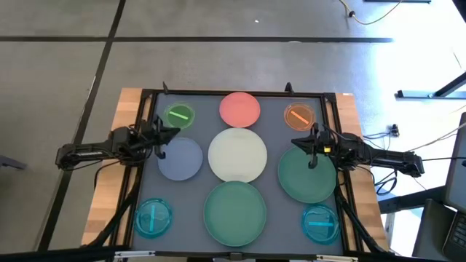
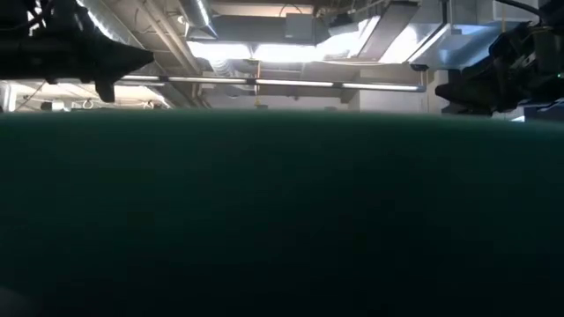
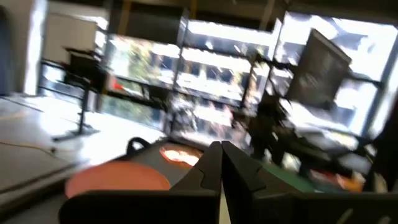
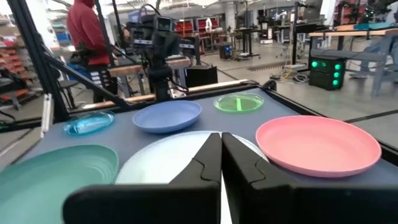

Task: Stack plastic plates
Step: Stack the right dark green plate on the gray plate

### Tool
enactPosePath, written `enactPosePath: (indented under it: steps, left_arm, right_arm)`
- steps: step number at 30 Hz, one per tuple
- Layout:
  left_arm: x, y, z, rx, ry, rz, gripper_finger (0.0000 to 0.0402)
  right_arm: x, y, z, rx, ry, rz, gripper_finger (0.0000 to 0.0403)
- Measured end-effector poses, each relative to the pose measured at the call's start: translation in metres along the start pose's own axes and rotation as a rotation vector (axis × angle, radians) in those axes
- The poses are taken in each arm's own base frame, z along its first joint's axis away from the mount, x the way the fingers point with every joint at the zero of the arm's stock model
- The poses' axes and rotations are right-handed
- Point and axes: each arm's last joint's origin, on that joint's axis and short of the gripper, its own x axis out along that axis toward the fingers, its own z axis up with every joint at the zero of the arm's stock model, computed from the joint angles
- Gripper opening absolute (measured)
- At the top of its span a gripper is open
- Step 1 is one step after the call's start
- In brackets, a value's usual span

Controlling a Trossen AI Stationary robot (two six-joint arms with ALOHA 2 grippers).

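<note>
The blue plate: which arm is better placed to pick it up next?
Probably left. The left claw hangs shut at the edge of the blue plate; the right claw is across the cream plate, over a green plate.

- pink plate [image 1: 239,108], cream plate [image 1: 237,154], pale blue plate [image 1: 181,159]
- two large green plates [image 1: 235,212]
- small translucent green plate [image 1: 180,115], orange plate [image 1: 298,116]
- two cyan plates [image 1: 153,217], striped
- table [image 1: 135,98]: wood edge, grey mat [image 1: 275,124]

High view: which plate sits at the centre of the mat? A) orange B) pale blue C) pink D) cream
D: the cream plate lies in the middle, with the pink plate beyond it, the pale blue plate to one side and the orange plate near a far corner.
</note>
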Motion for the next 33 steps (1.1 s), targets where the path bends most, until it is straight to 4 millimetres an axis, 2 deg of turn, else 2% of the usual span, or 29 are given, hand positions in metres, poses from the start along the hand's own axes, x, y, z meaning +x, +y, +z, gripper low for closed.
enactPosePath:
  steps: [12,18,22,26,33]
  left_arm:
    - [0.001,-0.003,0.018,0.236,-0.189,0.01,0.0]
    - [0.001,-0.004,0.021,0.235,-0.223,0.014,0.0]
    - [0.001,-0.007,0.025,0.228,-0.263,-0.052,0.0]
    - [0.004,-0.007,0.022,0.231,-0.229,-0.056,0.0]
    - [0.012,-0.006,0.017,0.193,-0.162,-0.005,0.0]
  right_arm:
    - [0.0,-0.003,0.0,-0.014,-0.002,-0.097,0.0003]
    - [0.004,-0.004,-0.002,-0.008,0.022,-0.125,0.0003]
    - [0.01,-0.003,-0.003,0.015,0.039,-0.119,0.0003]
    - [0.02,-0.002,0.002,0.044,0.067,-0.095,0.0003]
    - [0.045,0.002,0.02,0.054,0.182,-0.109,0.0003]
